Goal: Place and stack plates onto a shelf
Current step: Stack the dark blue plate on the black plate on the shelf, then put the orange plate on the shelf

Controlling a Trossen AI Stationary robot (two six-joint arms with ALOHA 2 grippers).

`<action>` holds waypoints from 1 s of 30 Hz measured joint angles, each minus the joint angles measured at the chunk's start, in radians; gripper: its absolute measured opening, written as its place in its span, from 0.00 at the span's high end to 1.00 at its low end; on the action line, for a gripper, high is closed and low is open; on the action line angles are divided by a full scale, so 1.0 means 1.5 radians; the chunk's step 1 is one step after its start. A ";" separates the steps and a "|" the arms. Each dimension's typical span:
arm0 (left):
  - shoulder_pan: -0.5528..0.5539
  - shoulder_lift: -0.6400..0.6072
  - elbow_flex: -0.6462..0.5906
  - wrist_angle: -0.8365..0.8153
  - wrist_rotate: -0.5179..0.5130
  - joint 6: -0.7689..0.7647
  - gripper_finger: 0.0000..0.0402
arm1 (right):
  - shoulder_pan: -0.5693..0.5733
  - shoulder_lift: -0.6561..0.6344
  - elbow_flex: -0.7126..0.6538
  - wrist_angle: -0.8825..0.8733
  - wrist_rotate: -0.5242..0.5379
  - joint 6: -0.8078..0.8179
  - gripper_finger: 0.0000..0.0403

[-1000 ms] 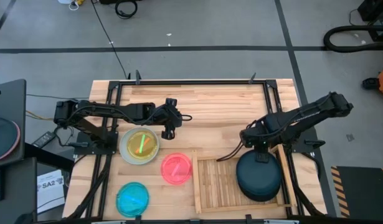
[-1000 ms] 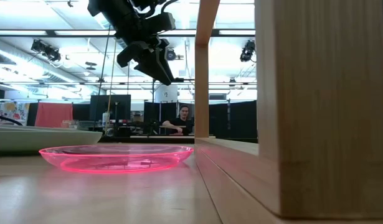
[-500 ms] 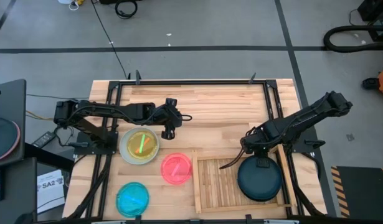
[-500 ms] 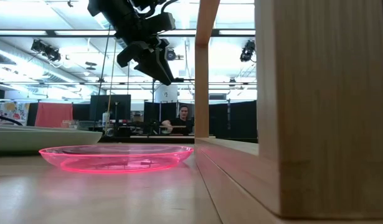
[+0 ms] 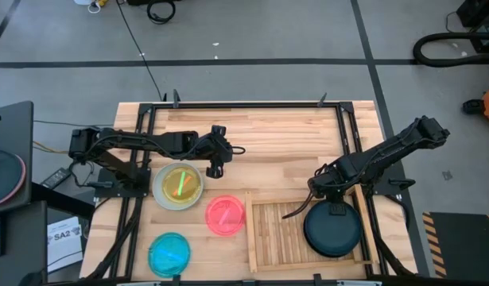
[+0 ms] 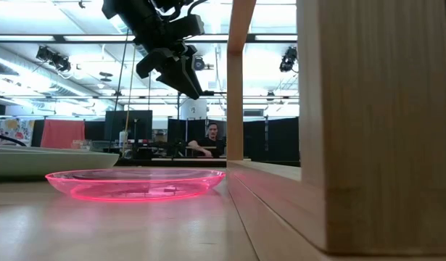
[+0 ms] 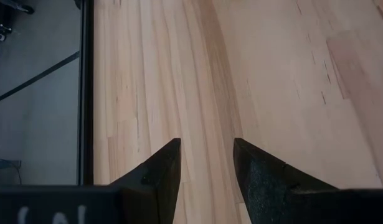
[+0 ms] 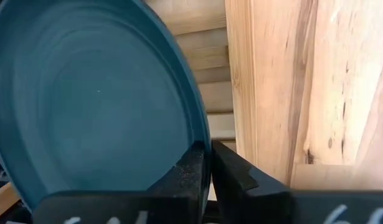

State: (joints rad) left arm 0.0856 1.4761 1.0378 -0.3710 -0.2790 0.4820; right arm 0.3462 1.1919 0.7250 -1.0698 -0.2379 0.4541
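Note:
A dark teal plate sits over the right half of the slatted wooden shelf. My right gripper is shut on its far rim. My left gripper hangs open above bare wood, just beyond a pale plate with a yellow-green plate lying in it. In the left wrist view the left gripper has only planks between its fingers. A pink plate and a cyan plate lie flat on the table left of the shelf. My right gripper pinches the teal plate's far rim between its two fingers, one on the plate's inner face and one on its outer side. It comes from the far side, slanting down. The plate tilts over the slats; whether its near edge rests on them I cannot tell.
The shelf's raised rim stands close to the low camera, with the pink plate beside it. The shelf's left half shows bare slats. Black frame rails run along the table's sides. A person sits far beyond the table.
My right gripper has moved toward the table's near edge and down, carrying the teal plate's far rim lower over the shelf's right half, so the plate lies flatter than before. The left arm has kept still.

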 joint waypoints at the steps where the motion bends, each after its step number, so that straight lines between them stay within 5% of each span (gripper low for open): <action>1: 0.000 0.000 0.000 0.000 0.000 0.000 0.62 | 0.000 0.000 0.000 0.000 0.000 0.000 0.90; 30: 0.000 0.000 0.000 0.000 0.000 0.000 0.62 | 0.000 0.000 0.000 -0.001 0.046 0.085 0.62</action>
State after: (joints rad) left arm 0.0856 1.4761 1.0378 -0.3710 -0.2787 0.4820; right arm 0.3456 1.1919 0.7254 -1.0706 -0.1693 0.5813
